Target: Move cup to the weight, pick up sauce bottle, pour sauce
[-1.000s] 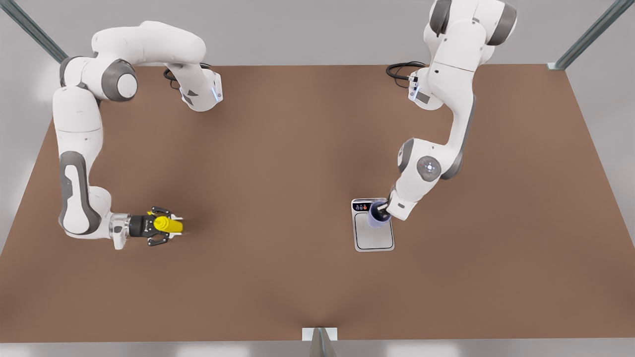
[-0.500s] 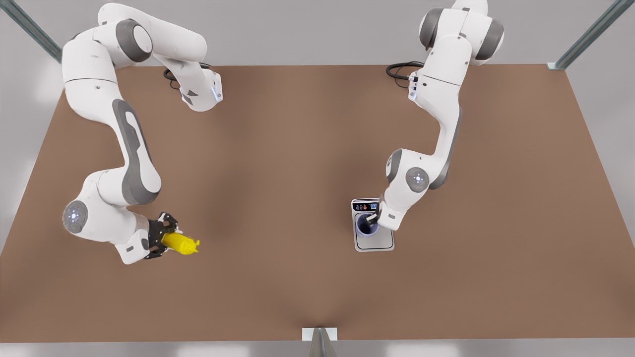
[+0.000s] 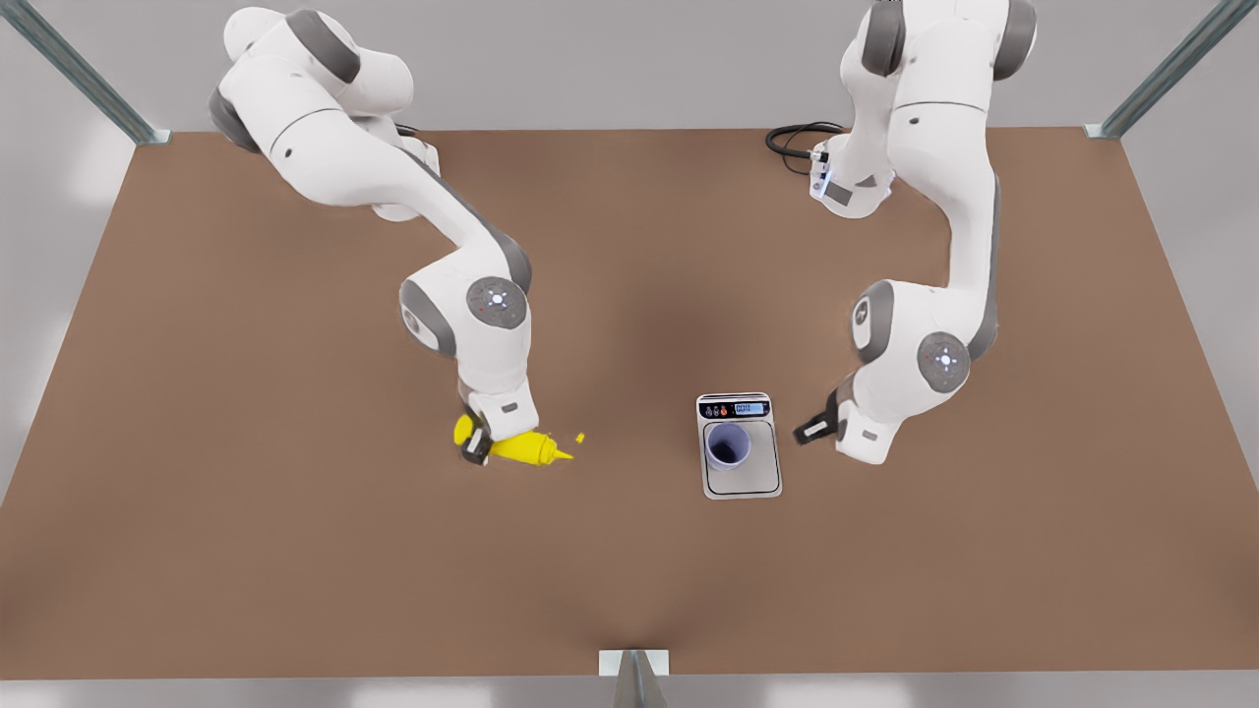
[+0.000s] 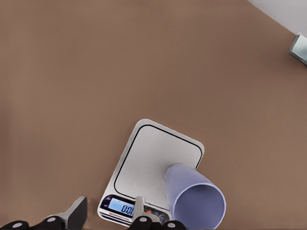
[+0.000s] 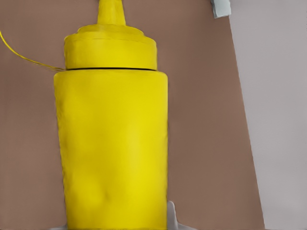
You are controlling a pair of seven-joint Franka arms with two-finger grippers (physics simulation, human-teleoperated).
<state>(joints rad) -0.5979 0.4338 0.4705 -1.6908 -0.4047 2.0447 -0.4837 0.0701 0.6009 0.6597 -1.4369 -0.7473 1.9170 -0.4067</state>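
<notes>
The lavender-blue cup point(image 3: 729, 444) stands upright on the silver-grey weight point(image 3: 741, 478), near its display end. The weight lies flat on the counter point(image 3: 295, 551). The yellow sauce bottle point(image 3: 526, 448) is tipped sideways, its nozzle towards the weight, well apart from it.

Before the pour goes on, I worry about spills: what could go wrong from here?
1. The sauce bottle, held by the right end effector, lies tilted with its nozzle over bare table, well short of the cup; a yellow speck already shows past the tip, so sauce may miss.
2. The open left end effector waits close beside the weight and could nudge it.
</notes>
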